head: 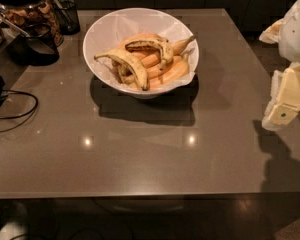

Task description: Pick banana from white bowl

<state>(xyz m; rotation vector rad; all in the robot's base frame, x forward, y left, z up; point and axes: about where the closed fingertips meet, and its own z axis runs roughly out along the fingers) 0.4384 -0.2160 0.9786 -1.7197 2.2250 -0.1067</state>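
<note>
The white bowl [105, 31] stands on the table, back centre. It holds several bananas. The strongly curved, dark-bruised banana [151, 44] lies arched on top of the pile. A longer, paler spotted banana [126, 62] lies in front of it to the left, and smooth orange-yellow bananas [168, 70] lie beneath. My gripper [285, 101] hangs at the right edge of the view, over the table's right side, well to the right of the bowl and apart from it. Nothing shows in it.
A glass jar of snacks [26, 9], a black mesh cup [67, 16] and a dark container [37, 46] stand at the back left. A black cable [12, 111] loops at the left edge. The table's front edge [140, 195] runs across the bottom.
</note>
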